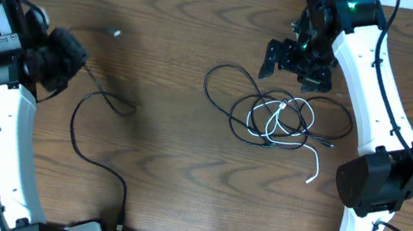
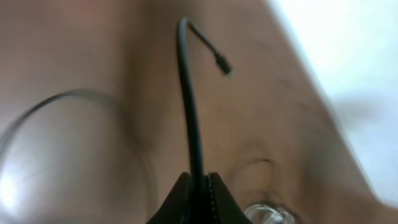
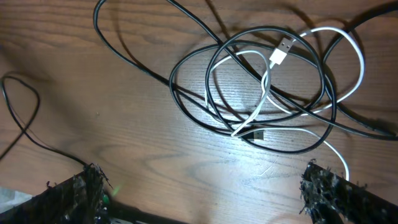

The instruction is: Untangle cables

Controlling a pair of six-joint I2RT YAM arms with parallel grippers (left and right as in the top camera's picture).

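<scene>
Pinching a black cable [image 2: 189,112] between closed fingers, the left tool [image 2: 199,183] grips it a little below its free plug end. The rest trails in a loose loop across the table [image 1: 167,159] toward the near edge. The right tool [image 3: 200,174] hangs with fingers spread, holding nothing, just beside the tangle [image 1: 280,118] — black loops threaded with a white cable [image 3: 283,51] — well apart from the held cable.

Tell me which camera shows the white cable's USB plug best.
Right wrist: the white cable's USB plug lies close and sharp. Overhead shows it only as a tiny speck. Left wrist shows just a black cable.
</scene>
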